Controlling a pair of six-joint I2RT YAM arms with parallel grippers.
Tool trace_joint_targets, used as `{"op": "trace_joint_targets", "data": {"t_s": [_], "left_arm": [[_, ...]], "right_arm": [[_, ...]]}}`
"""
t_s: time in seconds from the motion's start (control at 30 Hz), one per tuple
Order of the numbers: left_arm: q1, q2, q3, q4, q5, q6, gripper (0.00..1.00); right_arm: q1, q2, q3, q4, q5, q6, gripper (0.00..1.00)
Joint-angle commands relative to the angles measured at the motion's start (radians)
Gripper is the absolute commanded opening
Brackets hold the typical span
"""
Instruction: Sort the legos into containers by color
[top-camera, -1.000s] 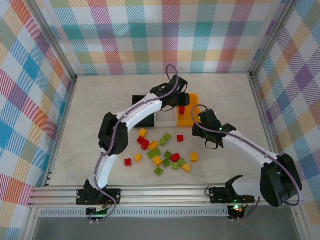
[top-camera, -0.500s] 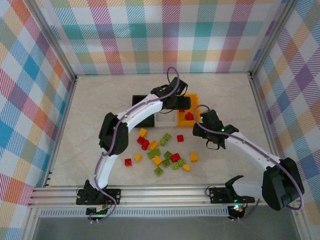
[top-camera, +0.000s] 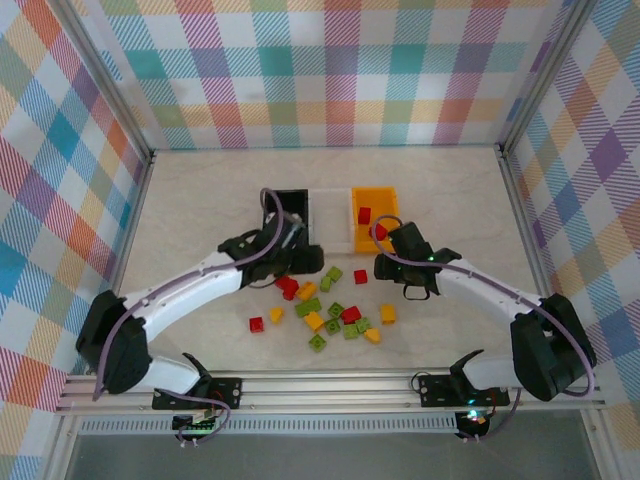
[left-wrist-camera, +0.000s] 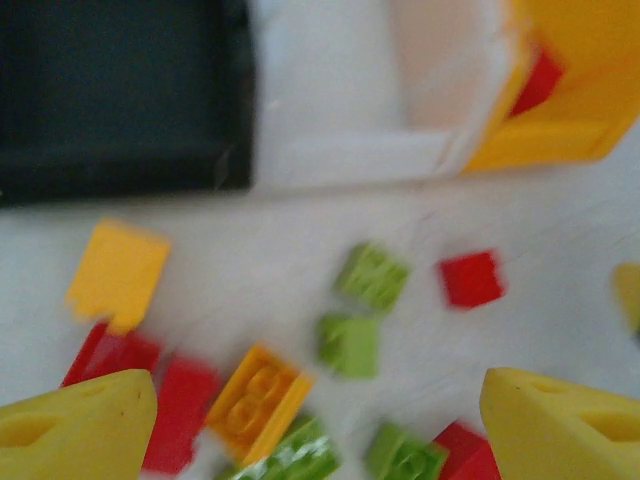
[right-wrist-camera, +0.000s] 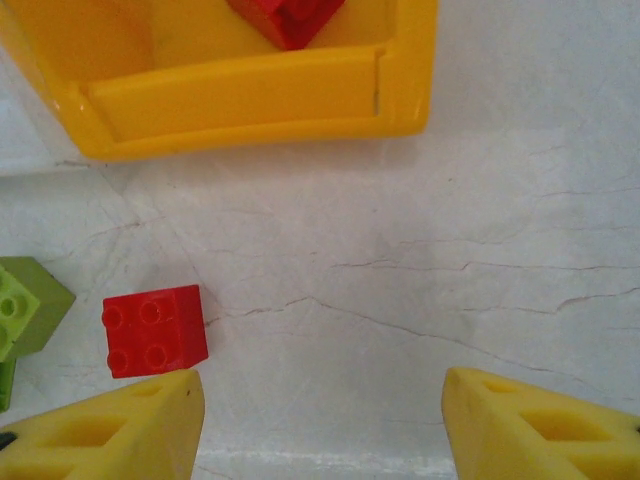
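Black (top-camera: 290, 205), white (top-camera: 330, 232) and orange (top-camera: 385, 200) bins stand in a row at mid-table. Two red bricks (top-camera: 364, 214) lie in the orange bin (right-wrist-camera: 250, 100). Red, green and yellow bricks (top-camera: 335, 315) are scattered in front of the bins. My left gripper (top-camera: 300, 258) hovers open over the pile's back left edge; in its blurred wrist view it (left-wrist-camera: 320, 440) is empty above an orange brick (left-wrist-camera: 258, 400) and green bricks (left-wrist-camera: 350, 343). My right gripper (top-camera: 387, 262) is open and empty (right-wrist-camera: 320, 420) over bare table, a lone red brick (right-wrist-camera: 155, 330) just beyond its left finger.
Checked walls enclose the table on three sides, and a metal rail (top-camera: 330, 385) runs along the near edge. Bare tabletop lies to the right of the right arm and to the left of the black bin (left-wrist-camera: 120, 90).
The left arm let a red brick fall into the orange bin, then swung back and left to the pile. The right gripper edged slightly left toward the lone red brick.
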Motion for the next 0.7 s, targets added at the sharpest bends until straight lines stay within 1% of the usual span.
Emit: {"op": "trace_joint_targets", "data": {"t_s": [0.0,0.1,0.2,0.3,0.47,0.67], "left_arm": [[0.006,-0.135,-0.124,-0.045,-0.013,-0.045,0.84],[0.006,-0.212,-0.213,-0.116,0.032,-0.049,0.83],[-0.015,-0.253,-0.281,-0.171,0.044,-0.062,0.80],[-0.030,-0.282,-0.339,-0.170,0.046,-0.079,0.77],[-0.033,-0.255,-0.356,-0.106,0.049,-0.079,0.71],[-0.033,-0.178,-0.306,-0.070,0.042,-0.040,0.66]], "right_arm": [[0.005,0.006,0.026,0.029,-0.010,-0.001,0.64],[0.005,0.006,0.023,0.031,-0.004,-0.002,0.64],[0.005,0.011,0.026,0.032,-0.003,-0.002,0.64],[0.006,0.019,0.025,0.037,-0.001,-0.002,0.64],[0.006,0.027,0.027,0.037,0.000,0.000,0.64],[0.005,0.014,0.023,0.023,0.013,-0.004,0.64]]}}
